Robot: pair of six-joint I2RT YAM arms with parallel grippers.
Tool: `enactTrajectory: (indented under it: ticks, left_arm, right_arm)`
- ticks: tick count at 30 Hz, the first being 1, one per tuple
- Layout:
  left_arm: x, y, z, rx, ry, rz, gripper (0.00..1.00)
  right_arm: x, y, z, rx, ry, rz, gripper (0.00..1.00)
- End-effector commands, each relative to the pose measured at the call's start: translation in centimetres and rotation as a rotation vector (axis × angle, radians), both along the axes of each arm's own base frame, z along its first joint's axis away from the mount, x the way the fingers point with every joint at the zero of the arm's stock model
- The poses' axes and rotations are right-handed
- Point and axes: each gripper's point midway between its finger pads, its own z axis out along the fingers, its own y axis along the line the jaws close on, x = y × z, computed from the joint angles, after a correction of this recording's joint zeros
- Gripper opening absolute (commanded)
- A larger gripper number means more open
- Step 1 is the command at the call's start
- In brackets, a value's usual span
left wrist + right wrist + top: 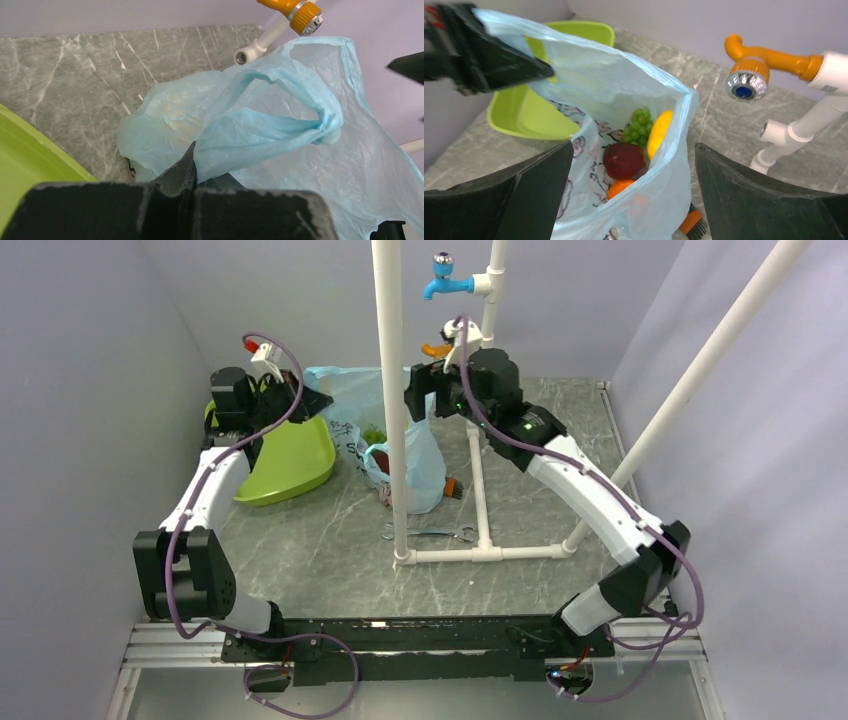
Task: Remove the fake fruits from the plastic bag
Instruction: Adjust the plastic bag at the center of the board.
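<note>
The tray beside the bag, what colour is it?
Lime green; the tray shows best in the top external view.

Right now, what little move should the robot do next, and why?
Probably lower the open right gripper into the plastic bag toward the dark red fruit: the left gripper pinches the bag's handle, holding its mouth open, and that fruit lies uncovered directly below.

Fake fruits (pixel 624 159) inside the plastic bag (pixel 425 468), tray (pixel 285 465) just left, pipe frame (pixel 478 553) before and right of it.
</note>
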Motion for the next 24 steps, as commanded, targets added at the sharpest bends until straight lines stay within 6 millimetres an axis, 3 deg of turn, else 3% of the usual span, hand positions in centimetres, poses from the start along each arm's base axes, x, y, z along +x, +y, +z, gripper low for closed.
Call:
enactTrajectory:
  ticks: [1,3,6,11,14,19,24]
  left_arm:
    - [-0.5,-1.4,2.3,0.025,-0.078,-0.056,0.00]
    - [-0.5,-1.3,2.4,0.032,-0.081,-0.054,0.00]
    - [-1.1,-2.6,2.5,0.042,-0.087,-0.084,0.00]
    - [-1.4,-3.3,2.4,0.068,-0.095,-0.091,0.00]
    - [-1.4,-3.3,2.4,0.070,-0.096,-0.086,0.00]
    - [-1.3,-3.1,2.5,0.071,-0.094,-0.075,0.00]
    - [-0.8,-2.1,2.1,0.098,-0.082,-0.003,0.00]
  right_arm:
    - [-2.9,0.5,7.0,0.171,-0.087,0.105,0.94]
    - [-3.4,2.2,7.2,0.203,-0.070,0.174,0.94]
    - [-3.9,5.0,6.1,0.192,-0.029,0.245,0.89]
    - [-5.1,9.0,1.7,0.136,0.019,0.328,0.74]
    - [-4.4,9.3,-1.5,0.095,0.068,0.295,0.63]
    - [-3.9,8.5,-7.3,0.015,0.126,0.238,0.61]
    - [-6.0,9.0,-13.2,-0.096,0.207,0.343,0.51]
